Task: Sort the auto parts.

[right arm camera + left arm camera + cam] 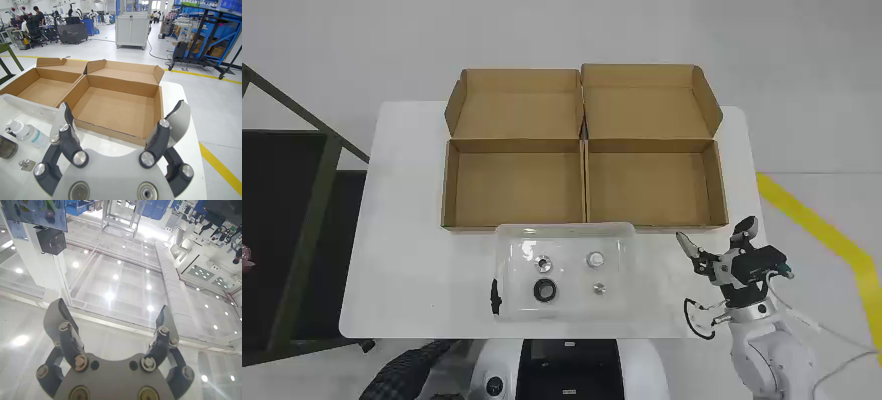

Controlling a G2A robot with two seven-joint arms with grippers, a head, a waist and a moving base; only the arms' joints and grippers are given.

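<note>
A clear plastic tray [562,229] at the table's front centre holds a metal ring part [542,265], a black ring [545,290], a small white piece [595,260] and a small metal piece [599,290]. A black part [495,295] lies by its left rim. In the right wrist view the tray [28,106] shows a white bottle [28,133], a metal cylinder [7,146] and a small metal fitting [25,163]. My right gripper [717,240] [122,104] hangs open and empty right of the tray. My left gripper [112,306] is open, empty, facing the ceiling.
Two open cardboard boxes stand side by side behind the tray, the left box [514,185] [43,91] and the right box [647,185] [115,108], lids folded back. The white table [402,250] has bare room on both sides of the tray.
</note>
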